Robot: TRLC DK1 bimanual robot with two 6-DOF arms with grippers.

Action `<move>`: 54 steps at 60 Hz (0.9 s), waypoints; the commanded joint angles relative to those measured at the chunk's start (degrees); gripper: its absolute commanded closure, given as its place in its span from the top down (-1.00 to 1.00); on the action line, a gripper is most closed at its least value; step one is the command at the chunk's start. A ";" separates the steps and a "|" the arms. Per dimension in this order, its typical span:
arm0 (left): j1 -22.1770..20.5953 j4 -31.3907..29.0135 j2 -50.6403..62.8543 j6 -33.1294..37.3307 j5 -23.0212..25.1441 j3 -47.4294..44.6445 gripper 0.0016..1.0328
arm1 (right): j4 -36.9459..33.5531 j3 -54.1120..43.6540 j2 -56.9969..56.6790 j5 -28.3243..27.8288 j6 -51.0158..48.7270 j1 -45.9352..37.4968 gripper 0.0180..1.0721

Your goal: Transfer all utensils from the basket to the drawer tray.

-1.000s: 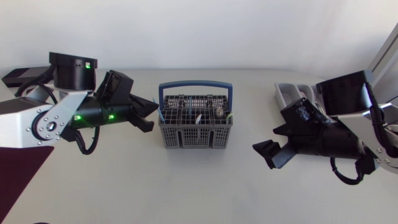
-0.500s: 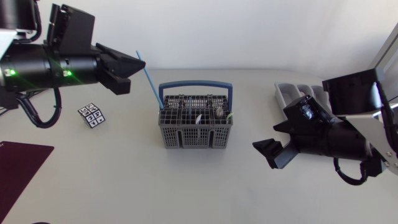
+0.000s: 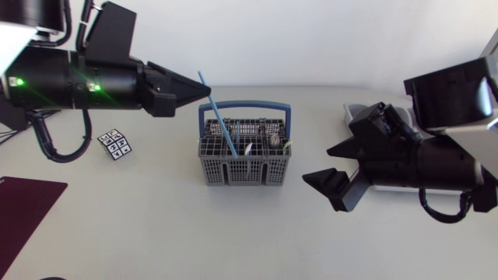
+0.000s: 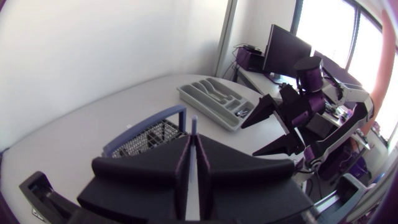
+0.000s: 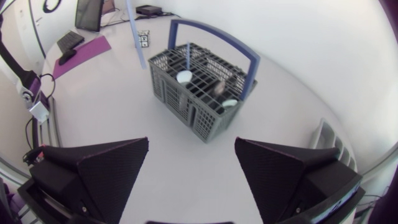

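Observation:
The grey basket [image 3: 245, 159] with a blue handle stands mid-table, and several utensils [image 3: 274, 141] stand in it. My left gripper [image 3: 206, 91] hovers at its back-left corner, shut on a long thin blue utensil [image 3: 220, 118] that slants down over the basket. In the left wrist view the fingers [image 4: 181, 163] pinch that blue utensil [image 4: 194, 127], with the basket [image 4: 146, 134] and the grey drawer tray [image 4: 214, 102] ahead. My right gripper [image 3: 327, 165] stands open and empty right of the basket. The right wrist view shows the gripper [image 5: 191, 146], basket [image 5: 202, 87] and lifted utensil [image 5: 135, 37].
The drawer tray [image 3: 356, 117] lies at the right, mostly hidden under my right arm. A small black-and-white marker tag [image 3: 114, 144] lies left of the basket. A dark purple mat [image 3: 23, 210] covers the front-left corner.
My left arm rose and swung right, drawing the blue utensil up from the basket's left side. The right gripper edged slightly left, still open.

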 commanded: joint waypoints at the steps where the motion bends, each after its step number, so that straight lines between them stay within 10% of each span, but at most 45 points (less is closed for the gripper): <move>1: -0.16 -0.57 3.22 -3.70 3.15 1.51 -0.92 | -1.21 3.21 1.78 -2.38 1.54 1.16 0.90; 36: -2.27 -1.45 12.80 -6.95 16.68 3.53 -0.93 | -0.59 12.09 16.37 -11.79 1.80 7.84 0.60; 54: -2.53 -1.27 13.50 -7.13 17.30 3.97 -0.93 | 2.22 12.17 19.36 -12.66 2.06 8.37 -0.12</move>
